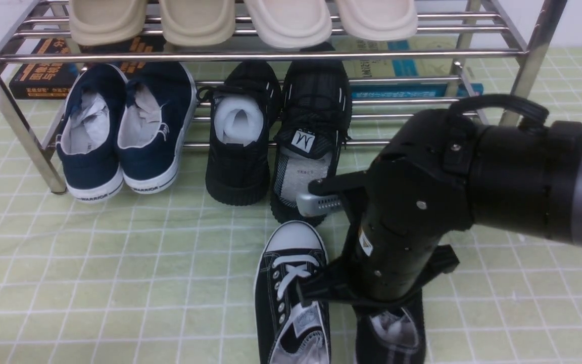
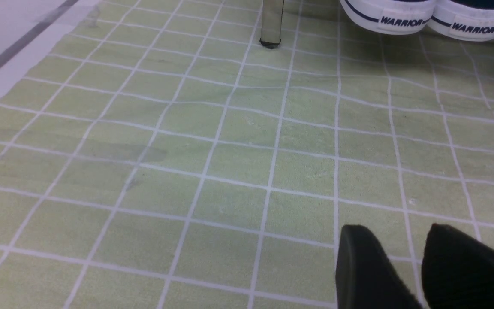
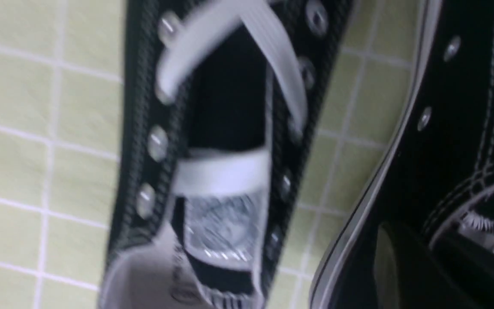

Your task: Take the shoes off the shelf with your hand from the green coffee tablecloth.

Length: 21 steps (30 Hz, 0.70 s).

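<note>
The shoes, black canvas with white laces, lie on the green coffee tablecloth (image 1: pixel 119 263) in front of the shelf (image 1: pixel 271 54), off its rails. One shoe (image 1: pixel 291 288) lies free, toe toward the shelf. My right hand (image 1: pixel 377 296) reaches down over the other shoe (image 1: pixel 397 333) and covers most of it. In the right wrist view the free shoe (image 3: pixel 225 128) is blurred. There, dark fingers (image 3: pixel 384 266) stand at the collar of the second shoe (image 3: pixel 457 128); whether they grip it is unclear. My left gripper (image 2: pixel 397 229) hovers open over bare cloth (image 2: pixel 187 150).
On the shelf's lower tier stand navy slip-ons (image 1: pixel 124 131) and black mesh sneakers (image 1: pixel 281 131); beige slippers (image 1: pixel 240 20) fill the top tier. Books (image 1: pixel 43 71) lie behind. A shelf leg (image 2: pixel 271 21) and the slip-ons' white heels (image 2: pixel 401 19) are ahead of the left gripper.
</note>
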Tool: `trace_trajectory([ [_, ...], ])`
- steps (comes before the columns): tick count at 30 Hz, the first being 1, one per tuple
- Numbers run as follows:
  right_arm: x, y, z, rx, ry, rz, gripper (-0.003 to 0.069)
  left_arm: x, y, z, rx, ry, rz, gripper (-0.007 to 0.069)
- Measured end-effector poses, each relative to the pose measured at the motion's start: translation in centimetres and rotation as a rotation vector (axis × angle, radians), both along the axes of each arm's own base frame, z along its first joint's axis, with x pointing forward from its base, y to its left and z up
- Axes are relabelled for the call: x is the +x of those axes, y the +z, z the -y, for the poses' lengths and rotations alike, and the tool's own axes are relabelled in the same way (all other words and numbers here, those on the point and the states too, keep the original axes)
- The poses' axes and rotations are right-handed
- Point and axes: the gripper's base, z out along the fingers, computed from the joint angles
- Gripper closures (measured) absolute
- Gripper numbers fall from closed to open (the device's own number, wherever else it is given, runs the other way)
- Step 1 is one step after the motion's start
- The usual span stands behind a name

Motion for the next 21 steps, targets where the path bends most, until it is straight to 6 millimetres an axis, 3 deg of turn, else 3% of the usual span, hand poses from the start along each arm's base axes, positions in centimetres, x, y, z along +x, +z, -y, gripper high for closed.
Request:
trace_trajectory([
  [4,0.0,0.1,-0.1,0.005,-0.012,0.001,0.0548,0.0,0.0,0.0,0.0,0.0,0.0,0.0383],
  [6,0.1,0.6,-0.1,0.001,-0.009,-0.002,0.0494,0.0,0.0,0.0,0.0,0.0,0.0,0.0383],
  [12,0.1,3.3,-0.1,-0.059,0.109,-0.019,0.0366,0.0,0.0,0.0,0.0,0.0,0.0,0.0383],
  [16,0.5,5.5,-0.4,-0.05,0.235,0.04,0.0363,0.0,0.0,0.0,0.0,0.0,0.0,0.0383],
  [21,-1.2,9.1,-0.1,0.076,0.414,0.079,0.0453,0.0,0.0,0.0,0.0,0.0,0.0,0.0383],
])
